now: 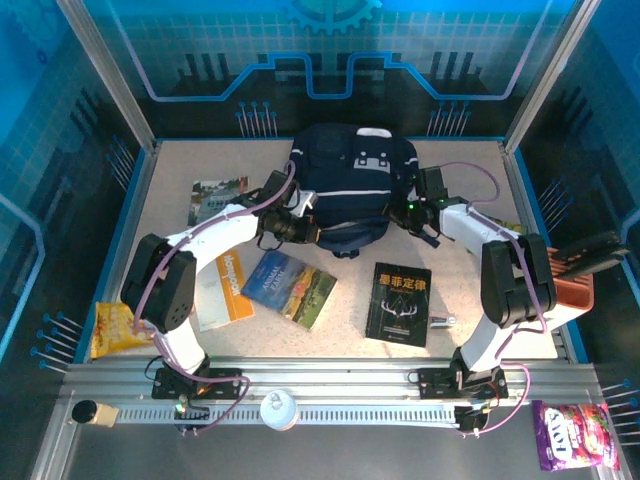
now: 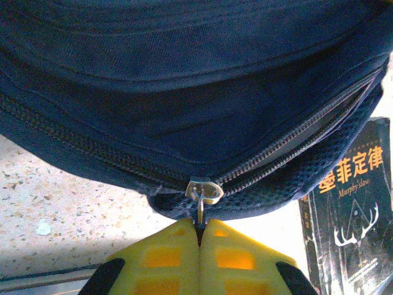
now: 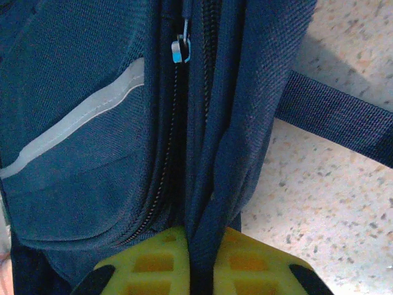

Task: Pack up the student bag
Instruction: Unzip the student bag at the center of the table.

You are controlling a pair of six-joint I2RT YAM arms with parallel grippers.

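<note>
The student bag [image 1: 352, 172], dark navy with thin white stripes, lies at the back centre of the table. My left gripper [image 1: 303, 217] is at its near left edge, its yellow fingers [image 2: 172, 255] shut on the metal zipper pull [image 2: 201, 208]. The slider [image 2: 205, 189] sits on the bag's [image 2: 184, 92] zipper, which gapes open to the right of it. My right gripper [image 1: 408, 207] is at the bag's right side, shut on a fold of the bag's navy fabric [image 3: 206, 246]. Beside that fold run a closed zipper [image 3: 161, 178] and a white stripe [image 3: 80, 129].
In front of the bag lie a black book [image 1: 398, 303], a blue book [image 1: 290, 285] and an orange-white book [image 1: 226, 290]; another book [image 1: 215, 200] lies back left. A yellow snack bag [image 1: 115, 330] is at the left edge, a purple one [image 1: 572, 433] bottom right, a brown tray [image 1: 575, 282] right.
</note>
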